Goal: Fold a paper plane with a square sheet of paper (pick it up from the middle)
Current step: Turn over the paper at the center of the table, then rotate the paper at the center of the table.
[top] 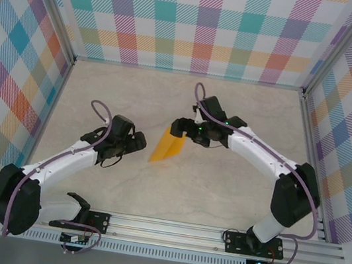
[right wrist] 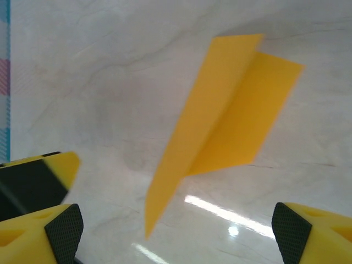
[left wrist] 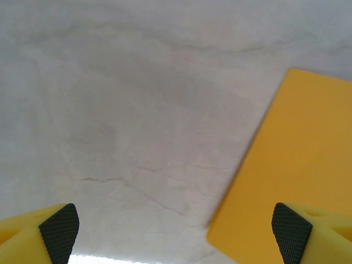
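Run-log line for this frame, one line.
paper sheet: folded once, lying on table between arms | left end effector: open, empty | right end effector: open, empty

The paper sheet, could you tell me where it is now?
The paper sheet lies on the table at the top view's centre, between the left fingers and right fingers.

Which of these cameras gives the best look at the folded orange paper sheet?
The right wrist view: the paper sheet lies whole, centre crease clear. The top view shows it small; the left wrist view catches one flat corner.
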Robot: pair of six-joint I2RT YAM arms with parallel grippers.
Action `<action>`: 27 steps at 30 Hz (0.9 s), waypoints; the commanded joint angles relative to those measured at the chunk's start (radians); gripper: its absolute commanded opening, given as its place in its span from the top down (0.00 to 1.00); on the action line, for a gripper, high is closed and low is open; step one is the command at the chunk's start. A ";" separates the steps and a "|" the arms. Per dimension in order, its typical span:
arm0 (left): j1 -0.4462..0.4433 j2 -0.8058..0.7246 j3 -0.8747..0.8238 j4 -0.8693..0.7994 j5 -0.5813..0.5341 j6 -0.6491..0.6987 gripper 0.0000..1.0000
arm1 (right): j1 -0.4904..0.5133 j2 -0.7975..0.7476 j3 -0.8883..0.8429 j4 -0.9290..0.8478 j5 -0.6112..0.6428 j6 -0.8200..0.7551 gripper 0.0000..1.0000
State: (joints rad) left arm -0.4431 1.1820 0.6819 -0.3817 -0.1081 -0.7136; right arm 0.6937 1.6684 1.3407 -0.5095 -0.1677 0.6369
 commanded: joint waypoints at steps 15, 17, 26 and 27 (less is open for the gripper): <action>0.183 -0.075 -0.131 0.025 0.118 -0.052 0.03 | 0.101 0.539 0.469 -0.236 -0.042 -0.037 0.13; 0.182 -0.072 -0.133 0.036 0.126 -0.051 0.03 | 0.099 0.557 0.466 -0.239 -0.068 -0.060 0.13; 0.182 -0.063 -0.131 0.052 0.144 -0.047 0.03 | 0.104 0.558 0.375 -0.212 -0.137 -0.202 0.13; 0.182 -0.062 -0.131 0.055 0.147 -0.044 0.03 | 0.104 0.551 0.356 -0.208 -0.141 -0.216 0.13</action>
State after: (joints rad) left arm -0.2787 1.1236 0.5644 -0.3546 0.0196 -0.7631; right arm 0.7937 2.2192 1.7378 -0.7082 -0.2680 0.4992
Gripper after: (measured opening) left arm 0.975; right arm 0.868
